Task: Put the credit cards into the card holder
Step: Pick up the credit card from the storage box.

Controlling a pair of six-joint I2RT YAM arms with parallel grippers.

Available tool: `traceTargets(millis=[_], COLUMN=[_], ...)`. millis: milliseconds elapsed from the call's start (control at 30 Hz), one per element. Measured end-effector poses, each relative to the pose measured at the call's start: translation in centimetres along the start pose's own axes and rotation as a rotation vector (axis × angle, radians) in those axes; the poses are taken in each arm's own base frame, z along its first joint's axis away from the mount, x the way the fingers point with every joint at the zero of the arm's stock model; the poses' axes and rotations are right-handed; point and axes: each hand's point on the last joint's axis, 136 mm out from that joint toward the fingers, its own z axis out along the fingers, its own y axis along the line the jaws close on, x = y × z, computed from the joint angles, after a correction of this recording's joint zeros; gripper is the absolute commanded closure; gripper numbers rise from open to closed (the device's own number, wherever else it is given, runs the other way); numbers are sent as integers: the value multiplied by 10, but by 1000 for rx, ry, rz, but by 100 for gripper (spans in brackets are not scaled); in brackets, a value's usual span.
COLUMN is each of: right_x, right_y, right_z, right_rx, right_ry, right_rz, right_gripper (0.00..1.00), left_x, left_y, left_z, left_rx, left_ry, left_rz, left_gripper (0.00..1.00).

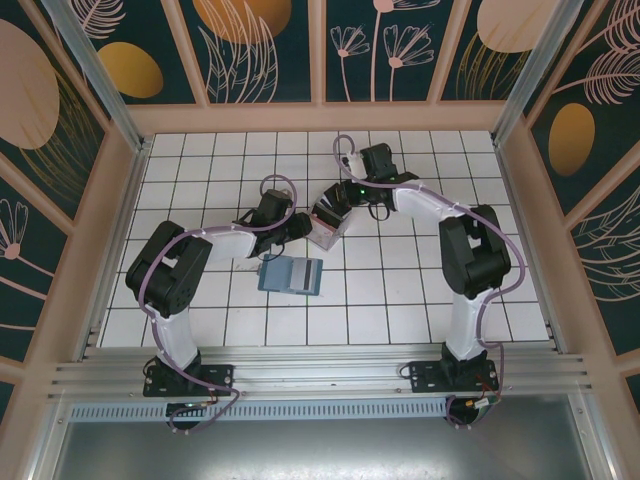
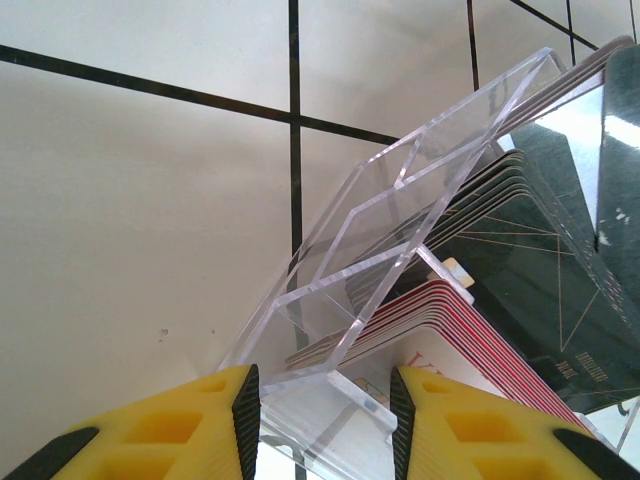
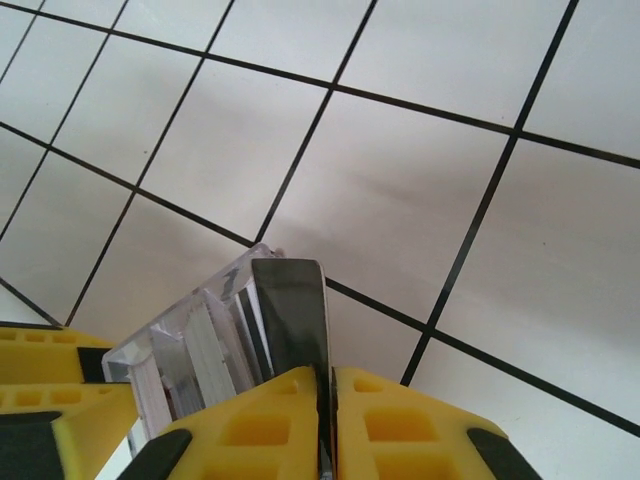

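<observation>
The right gripper is closing on the upper edge of a dark grey thin plastic credit card. The card stands at the end of a clear acrylic box, just ahead of the fingertips. The left gripper clamps that box by its base and holds it tilted, with a stack of red-edged cards just beyond its pads. The teal-blue flat bifold card holder lies flat close behind the left gripper, toward the arm bases. The step in hand looks like drawing one card out. Next it needs a straight pull along the slot while the box is braced, then a carry back to the holder.
</observation>
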Motion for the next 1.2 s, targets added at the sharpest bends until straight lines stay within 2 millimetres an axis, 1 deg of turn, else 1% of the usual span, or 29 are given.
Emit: traceTargets(millis=[133, 267, 400, 500, 567, 700, 833, 933, 1000, 1067, 1133, 1200], right_x=[-5, -4, -4, -2, -4, -14, -27, -28, -23, -10, 11, 39], right_y=[4, 7, 11, 14, 15, 20, 29, 35, 43, 51, 62, 78], right_z=[-6, -6, -6, -10, -16, -37, -64, -80, -88, -93, -96, -95], right_rx=[-15, -29, -55, -82, -101, -150, -209, -262, -308, -358, -402, -437], right_ry=[-13, -11, -8, -6, -12, -56, -116, -146, -150, -138, -109, -64], right_rz=[-8, -11, -9, 2, 21, 51, 75, 100, 125, 159, 200, 244], right_gripper=[91, 94, 95, 96, 96, 98, 99, 100, 100, 100, 100, 99], left_x=[0, 0, 0, 0, 0, 2, 7, 3, -4, -13, -21, -26], left_y=[0, 0, 0, 0, 0, 1, 3, -3, -10, -18, -22, -19], left_z=[0, 0, 0, 0, -1, -5, -18, -31, -45, -61, -77, -92], left_rx=[0, 0, 0, 0, 0, -12, -35, -30, -18, -5, -4, -27], left_ry=[1, 1, 1, 1, 0, 12, 37, 30, 9, -26, -65, -97], left_rz=[0, 0, 0, 0, 0, -2, -5, -4, 2, 10, 20, 31], left_gripper=[61, 61, 61, 61, 60, 58, 56, 52, 50, 50, 50, 50])
